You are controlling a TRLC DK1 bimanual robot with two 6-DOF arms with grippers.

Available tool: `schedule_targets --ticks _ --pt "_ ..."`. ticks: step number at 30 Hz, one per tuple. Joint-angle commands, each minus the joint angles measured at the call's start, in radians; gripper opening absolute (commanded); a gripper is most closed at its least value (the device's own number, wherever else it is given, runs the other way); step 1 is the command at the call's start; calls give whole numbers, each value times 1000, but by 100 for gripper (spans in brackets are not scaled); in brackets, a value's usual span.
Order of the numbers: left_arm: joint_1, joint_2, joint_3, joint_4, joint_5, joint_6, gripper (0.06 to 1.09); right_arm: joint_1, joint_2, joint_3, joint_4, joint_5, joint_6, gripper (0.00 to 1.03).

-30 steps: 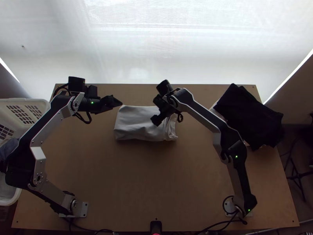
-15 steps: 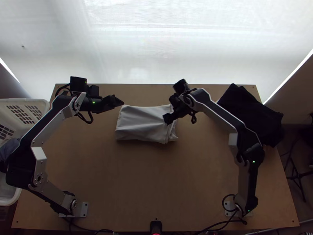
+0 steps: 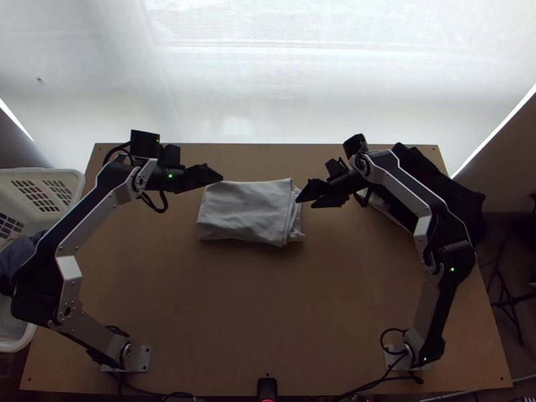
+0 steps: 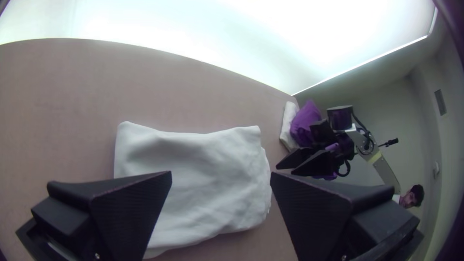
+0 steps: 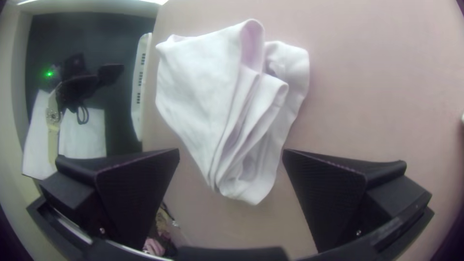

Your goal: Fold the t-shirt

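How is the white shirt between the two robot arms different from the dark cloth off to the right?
The white shirt is pale, while the dark cloth looks nearly black from above. The white shirt lies directly on the table, whereas the dark cloth lies on another pale cloth. The white shirt is near the middle, left to right; the dark cloth is by the far right corner. Both are fabric.

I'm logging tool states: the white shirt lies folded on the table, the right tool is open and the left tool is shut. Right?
No: the left tool is open, its fingers apart in the left wrist view. The rest holds: right tool open, white shirt folded.
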State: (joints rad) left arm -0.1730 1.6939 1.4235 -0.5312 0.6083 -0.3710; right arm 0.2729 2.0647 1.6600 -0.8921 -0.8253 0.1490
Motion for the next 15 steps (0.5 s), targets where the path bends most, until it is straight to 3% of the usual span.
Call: schedule_targets --ticks 1,15 --pt "-26 0 22 -1 -13 -3 105 -35 83 -8 -4 -170 15 99" --pt "-22 -7 29 -16 -24 0 105 -15 163 30 27 -117 -35 99"
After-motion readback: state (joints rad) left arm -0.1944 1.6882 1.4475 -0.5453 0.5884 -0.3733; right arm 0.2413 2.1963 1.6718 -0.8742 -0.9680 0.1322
